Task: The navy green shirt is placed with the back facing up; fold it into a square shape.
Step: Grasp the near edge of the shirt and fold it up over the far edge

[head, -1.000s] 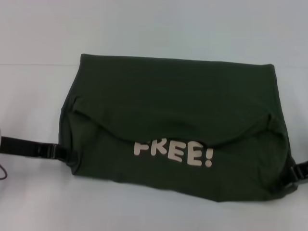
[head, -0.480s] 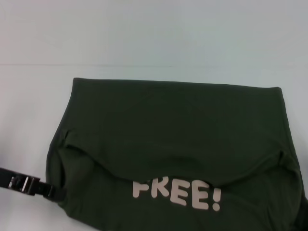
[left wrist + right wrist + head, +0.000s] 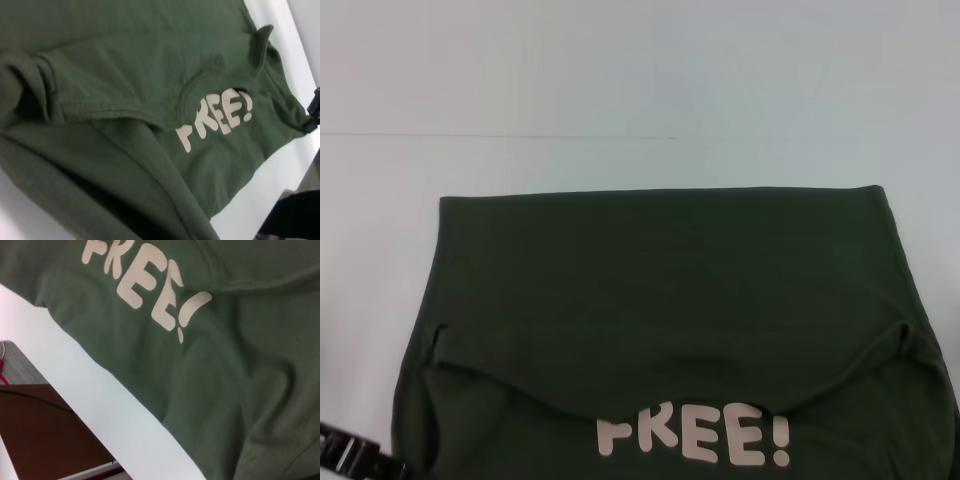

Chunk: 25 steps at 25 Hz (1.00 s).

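Observation:
The navy green shirt (image 3: pixel 660 300) lies folded on the white table, its pale "FREE!" letters (image 3: pixel 692 437) showing under a folded-over flap near the front edge. The left gripper (image 3: pixel 380 465) shows as a black piece at the shirt's near left corner, fingertips hidden in the cloth. In the left wrist view the shirt (image 3: pixel 125 100) fills the picture, and the right gripper (image 3: pixel 312 109) shows as a black piece at the shirt's far corner. Cloth and letters (image 3: pixel 145 285) show in the right wrist view.
White tabletop (image 3: pixel 620 80) stretches behind the shirt, with a thin seam line (image 3: pixel 500 135) across it. The table's near edge (image 3: pixel 100 405) runs diagonally in the right wrist view, with a brown board and grey floor (image 3: pixel 45 440) below it and a red cable (image 3: pixel 2 375) at the side.
The shirt has slid toward me across the table, its far edge dropping lower in the head view. The left gripper moved down to the corner of the picture; the right one left the head view.

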### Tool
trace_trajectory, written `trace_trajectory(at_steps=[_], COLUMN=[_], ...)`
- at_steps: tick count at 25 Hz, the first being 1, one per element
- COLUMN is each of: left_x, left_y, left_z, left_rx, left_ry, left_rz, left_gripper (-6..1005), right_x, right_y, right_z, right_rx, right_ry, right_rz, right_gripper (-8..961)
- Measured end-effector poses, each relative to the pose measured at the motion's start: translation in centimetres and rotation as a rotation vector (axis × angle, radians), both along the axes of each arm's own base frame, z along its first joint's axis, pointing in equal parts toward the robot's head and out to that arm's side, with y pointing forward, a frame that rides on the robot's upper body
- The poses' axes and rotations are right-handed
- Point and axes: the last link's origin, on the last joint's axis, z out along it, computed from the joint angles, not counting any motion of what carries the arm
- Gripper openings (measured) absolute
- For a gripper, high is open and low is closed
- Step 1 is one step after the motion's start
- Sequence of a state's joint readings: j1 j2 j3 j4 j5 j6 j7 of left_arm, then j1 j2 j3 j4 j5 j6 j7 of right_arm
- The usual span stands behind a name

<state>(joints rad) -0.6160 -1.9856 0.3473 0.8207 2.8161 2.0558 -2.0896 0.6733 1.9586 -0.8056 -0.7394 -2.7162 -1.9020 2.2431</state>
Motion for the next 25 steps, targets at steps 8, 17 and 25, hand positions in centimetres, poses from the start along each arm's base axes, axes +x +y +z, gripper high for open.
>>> trace_trajectory(at_steps=[8, 17, 25], left_x=[-0.4, 0.0, 0.7], left_y=[-1.1, -0.2, 1.9], left_z=[-0.6, 0.1, 1.8], left_rx=[-0.033, 0.029, 0.220], left_ry=[-0.007, -0.041, -0.154], left_rz=[0.028, 0.017, 0.049], left_gripper=[16, 16, 15], right_x=[0.3, 0.2, 0.1], right_y=[-0.2, -0.1, 1.0], right_z=[0.0, -0.1, 1.1], right_rx=[0.010, 0.076, 0.234], right_ry=[0.009, 0.064, 0.229], right_rz=[-0.015, -0.058, -0.142], right_gripper=[41, 40, 40])
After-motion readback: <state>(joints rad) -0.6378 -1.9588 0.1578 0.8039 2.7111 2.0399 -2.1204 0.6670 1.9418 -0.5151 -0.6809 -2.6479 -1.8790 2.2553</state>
